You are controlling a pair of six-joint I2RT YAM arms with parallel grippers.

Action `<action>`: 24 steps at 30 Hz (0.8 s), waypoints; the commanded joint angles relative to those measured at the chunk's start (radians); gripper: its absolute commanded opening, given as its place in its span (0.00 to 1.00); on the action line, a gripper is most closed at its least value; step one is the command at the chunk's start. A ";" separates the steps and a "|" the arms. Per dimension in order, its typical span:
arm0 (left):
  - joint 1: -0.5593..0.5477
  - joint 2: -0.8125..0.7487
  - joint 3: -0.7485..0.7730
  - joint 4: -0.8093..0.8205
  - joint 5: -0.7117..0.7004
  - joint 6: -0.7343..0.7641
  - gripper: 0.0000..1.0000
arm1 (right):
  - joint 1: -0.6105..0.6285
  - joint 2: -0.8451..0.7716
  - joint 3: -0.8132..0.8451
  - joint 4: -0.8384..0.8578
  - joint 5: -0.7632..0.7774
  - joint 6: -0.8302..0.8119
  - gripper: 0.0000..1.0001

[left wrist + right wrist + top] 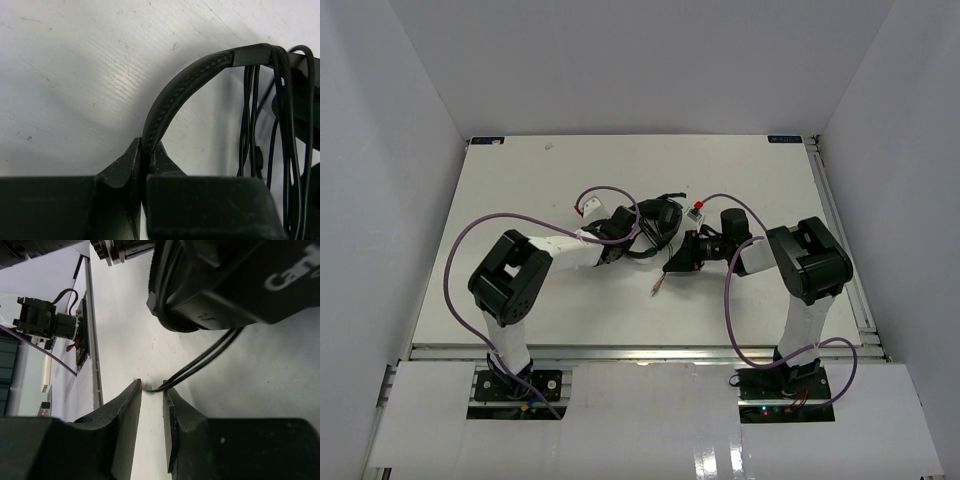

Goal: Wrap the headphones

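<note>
White table (520,180) is walled by white panels (380,150). Headphones (658,220) are laid mid-table, between the grippers. Headband (185,82) is clamped by left gripper (146,150), jaws closed on it. Right gripper (152,390) is held narrowly parted. Cable (200,362) end is seen at its tips, not visibly pinched.

- Headphones (655,225): black.
- Headband (185,85): black, with a stitched seam line.
- Earcup (225,285): black, with pale grey lettering toward 2 o'clock in the right wrist view.
- Cable (280,125): black, with a pinkish tip (145,385).
- Table (570,170): white, faintly scuffed.
- 2 arm cables (450,275): purple.
- Left gripper (146,152) and right gripper (152,390): black.
- 2 wrist camera plugs, one on each arm: red.
</note>
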 commanded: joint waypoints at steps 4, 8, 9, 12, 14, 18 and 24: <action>0.005 0.016 0.104 -0.122 -0.026 0.183 0.22 | -0.047 -0.081 0.067 -0.313 0.064 -0.270 0.52; 0.005 0.001 0.133 -0.160 -0.008 0.249 0.54 | -0.101 -0.160 0.084 -0.610 0.157 -0.496 0.67; 0.005 -0.015 0.134 -0.160 0.005 0.270 0.60 | -0.118 -0.194 0.084 -0.672 0.188 -0.536 0.70; 0.005 -0.087 0.133 -0.160 0.039 0.332 0.85 | -0.156 -0.328 0.076 -0.791 0.268 -0.655 0.83; 0.005 -0.148 0.135 -0.152 0.079 0.409 0.96 | -0.172 -0.433 0.074 -0.860 0.342 -0.709 0.96; 0.004 -0.329 0.103 -0.113 0.248 0.611 0.98 | -0.174 -0.609 0.076 -0.939 0.463 -0.762 0.90; 0.006 -0.683 -0.048 -0.085 0.547 0.803 0.98 | -0.174 -0.915 0.094 -1.019 0.736 -0.673 0.90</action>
